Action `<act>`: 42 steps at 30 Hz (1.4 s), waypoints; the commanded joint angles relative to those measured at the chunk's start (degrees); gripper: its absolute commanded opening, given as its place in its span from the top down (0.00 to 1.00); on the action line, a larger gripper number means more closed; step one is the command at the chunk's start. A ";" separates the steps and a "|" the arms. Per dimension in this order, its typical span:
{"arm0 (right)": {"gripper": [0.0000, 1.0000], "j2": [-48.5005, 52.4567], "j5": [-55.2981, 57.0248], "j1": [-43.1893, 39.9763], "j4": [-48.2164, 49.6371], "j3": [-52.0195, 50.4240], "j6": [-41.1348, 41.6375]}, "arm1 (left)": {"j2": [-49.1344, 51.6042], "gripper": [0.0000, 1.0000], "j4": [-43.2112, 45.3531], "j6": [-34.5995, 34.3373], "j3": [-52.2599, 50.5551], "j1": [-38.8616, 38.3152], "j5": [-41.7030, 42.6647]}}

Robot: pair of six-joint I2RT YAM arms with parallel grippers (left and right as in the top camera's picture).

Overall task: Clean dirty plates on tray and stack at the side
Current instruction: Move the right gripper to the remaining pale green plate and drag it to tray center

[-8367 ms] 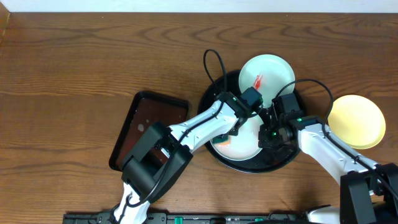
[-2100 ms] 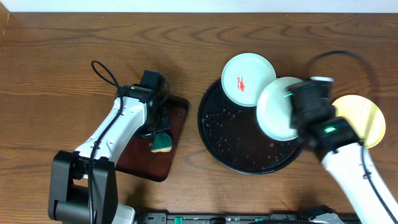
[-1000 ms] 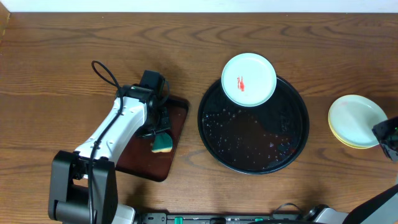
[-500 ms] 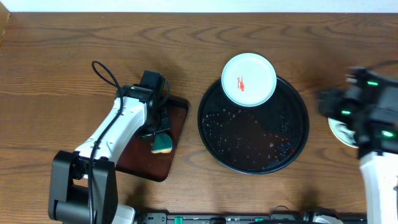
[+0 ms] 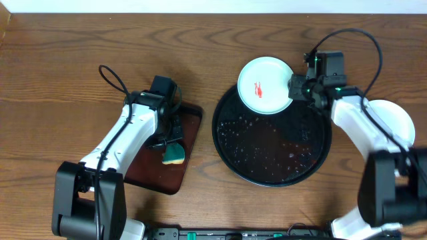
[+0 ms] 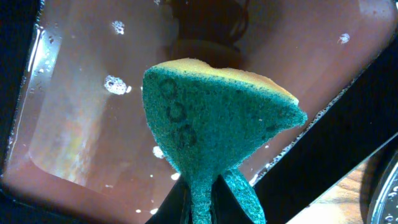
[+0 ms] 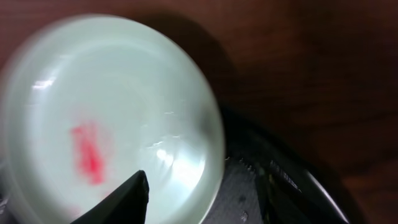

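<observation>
Right hand point(image 5: 297, 89) moved back to smeared plate point(image 5: 265, 85) at tray point(image 5: 267, 152) far rim, open. Left hand point(image 6: 204, 202) left of tray, gripping sponge point(image 6: 211, 124).

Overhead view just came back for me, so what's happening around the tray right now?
The left gripper holds a green sponge clamped over the maroon tray. The right gripper is at the rim of the red-smeared plate, which sits at the far edge of the black tray; its jaws are apart. Another pale plate lies on the tabletop to the right.
</observation>
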 commanded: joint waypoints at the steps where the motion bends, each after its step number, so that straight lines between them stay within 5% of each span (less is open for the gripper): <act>1: 0.47 4.90 1.29 -0.13 2.67 0.92 0.07 | 0.11 0.92 -0.37 0.70 -0.15 0.31 -0.04; 4: 0.53 8.04 1.16 -0.09 4.17 0.92 0.63 | 0.11 0.92 -0.39 0.70 -0.15 0.31 -0.04; 7: 0.87 9.57 0.94 -0.09 4.52 0.92 1.29 | 0.11 0.92 -0.46 0.72 -0.15 0.31 -0.04; 9: 0.99 9.49 0.96 -0.02 4.28 0.92 2.08 | 0.11 0.92 -0.39 0.72 -0.15 0.31 -0.04; 18: 0.99 -0.96 3.58 0.55 -9.05 0.92 6.64 | 0.11 0.92 -0.76 0.72 -0.15 0.31 -0.04; 30: 0.99 -12.28 2.32 3.78 -41.68 -0.50 12.39 | 0.11 0.92 -1.77 2.54 -0.13 0.31 -0.04; 36: 0.99 -12.02 1.97 6.29 -34.60 -9.66 21.40 | 0.09 0.92 -2.10 3.56 -0.11 0.31 -0.04; 39: 0.67 -12.04 2.36 7.26 -28.72 -12.74 20.65 | -0.50 0.93 -2.34 5.35 0.02 0.31 1.36; 42: 0.66 -12.39 2.64 7.15 -25.35 -12.15 10.10 | -1.99 0.92 -2.80 6.75 0.61 0.31 3.23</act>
